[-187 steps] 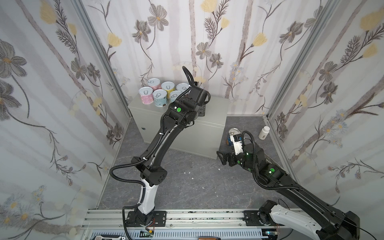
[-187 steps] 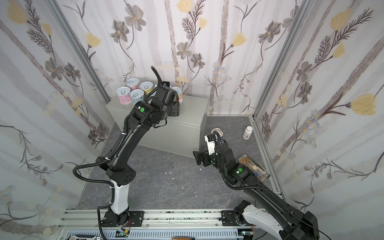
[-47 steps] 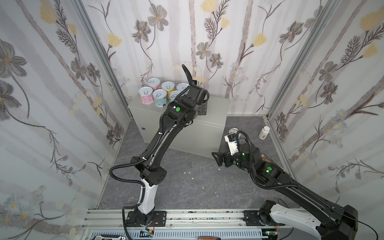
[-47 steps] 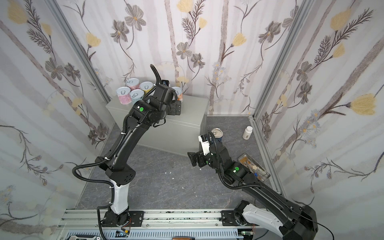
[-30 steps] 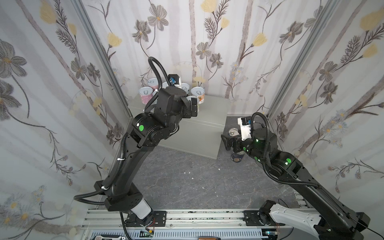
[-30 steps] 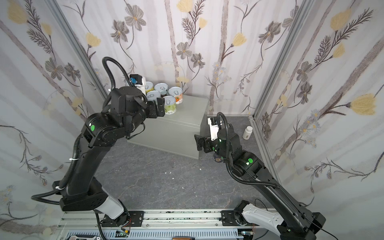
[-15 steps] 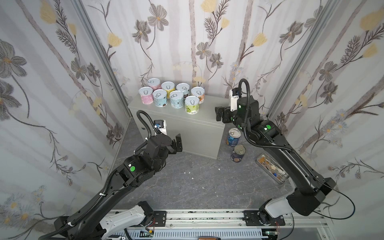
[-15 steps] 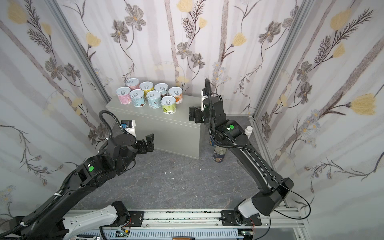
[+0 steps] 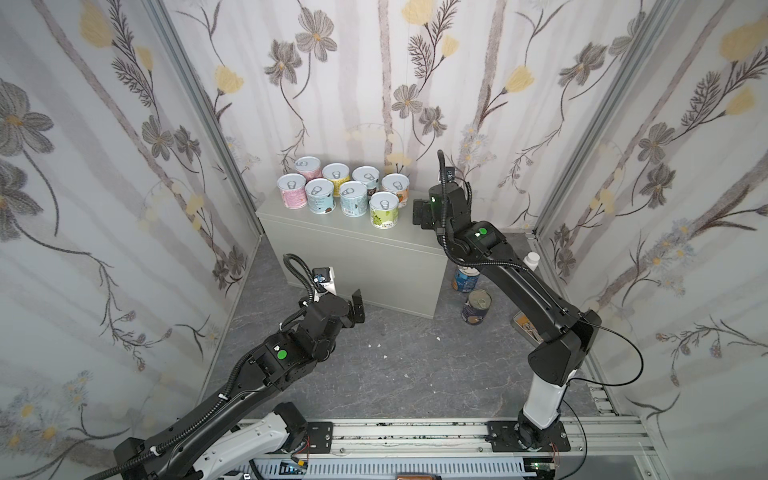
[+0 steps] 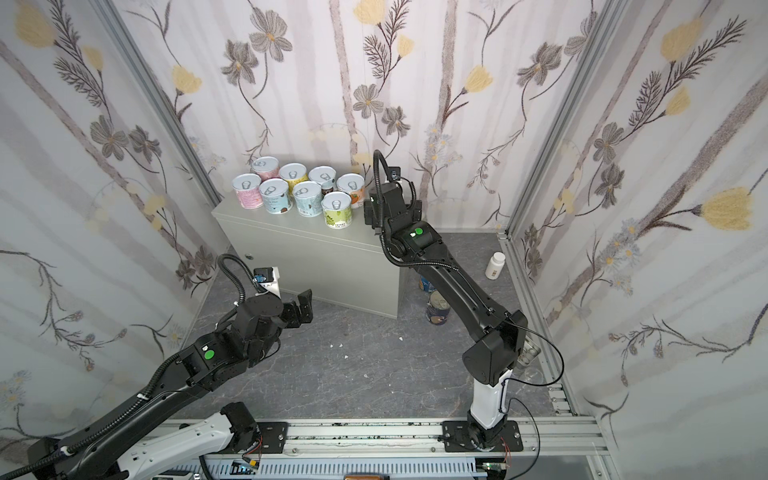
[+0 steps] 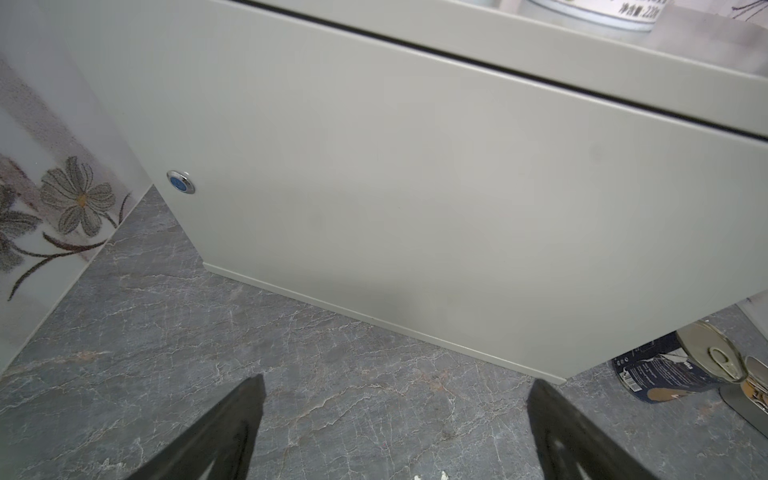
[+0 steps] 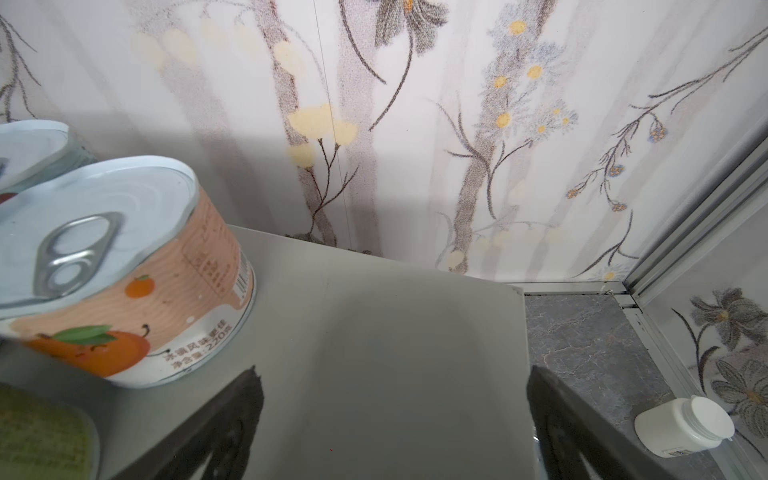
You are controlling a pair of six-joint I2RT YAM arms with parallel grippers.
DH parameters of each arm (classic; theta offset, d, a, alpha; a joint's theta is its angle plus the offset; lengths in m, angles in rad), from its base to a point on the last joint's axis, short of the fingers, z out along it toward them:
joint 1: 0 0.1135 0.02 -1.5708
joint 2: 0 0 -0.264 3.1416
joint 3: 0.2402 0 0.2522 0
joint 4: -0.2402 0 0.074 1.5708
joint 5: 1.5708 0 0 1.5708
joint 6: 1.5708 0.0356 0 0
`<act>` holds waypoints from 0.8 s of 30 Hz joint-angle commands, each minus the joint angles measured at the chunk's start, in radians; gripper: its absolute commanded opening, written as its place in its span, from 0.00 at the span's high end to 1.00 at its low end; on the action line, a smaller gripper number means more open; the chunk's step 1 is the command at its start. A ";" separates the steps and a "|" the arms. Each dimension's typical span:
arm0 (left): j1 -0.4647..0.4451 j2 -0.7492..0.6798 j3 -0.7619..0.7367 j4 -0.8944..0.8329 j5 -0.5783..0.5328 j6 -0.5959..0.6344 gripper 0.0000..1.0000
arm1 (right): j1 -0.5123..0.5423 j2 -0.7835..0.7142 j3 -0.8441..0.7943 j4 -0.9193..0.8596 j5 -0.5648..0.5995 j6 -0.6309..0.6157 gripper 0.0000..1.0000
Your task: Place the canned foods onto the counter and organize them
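Standing in a tight cluster on the far left part of the counter (image 9: 365,270) are eight short cans (image 9: 353,198), all upright with pull tabs up. They form two rows of four: pink, yellow, one with a mostly hidden label and orange along the far row; pink, blue, blue and green along the near row, the green one set a little nearer. Both top views show these cans on the grey box.

The right gripper (image 9: 419,214) hovers over the right part of the flat top, just right of the orange-labelled can (image 12: 145,270) and the green-labelled can (image 12: 41,432), touching neither. Its jaws stand wide apart and hold nothing; in the right wrist view only grey metal lies between them.

Two taller cans stand on the floor (image 9: 395,365) right of the counter. The blue can (image 9: 464,279) is the farther one, close to the counter's side and partly hidden by the right arm. The dark navy can (image 9: 476,306) stands just nearer, upright.

A white pill bottle (image 9: 530,261) stands farther right, near the right wall. A flat tin (image 10: 525,353) lies along that wall, partly behind the arm's elbow.

The left gripper (image 9: 355,309) hangs well above the floor, near the counter's front face and pointing at it. Its jaws are spread wide with nothing in them. The left wrist view shows the round lock (image 11: 180,183) at the front's left side
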 commanded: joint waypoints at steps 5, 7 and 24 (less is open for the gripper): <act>0.002 -0.006 -0.045 0.074 0.010 -0.018 0.00 | 0.031 0.035 0.018 0.084 0.125 0.057 0.00; 0.002 -0.006 -0.049 0.077 0.012 -0.016 0.00 | 0.041 0.041 0.018 0.092 0.139 0.069 0.00; 0.005 -0.031 -0.098 0.088 0.025 -0.009 0.00 | 0.092 0.136 0.101 0.111 0.181 0.107 0.00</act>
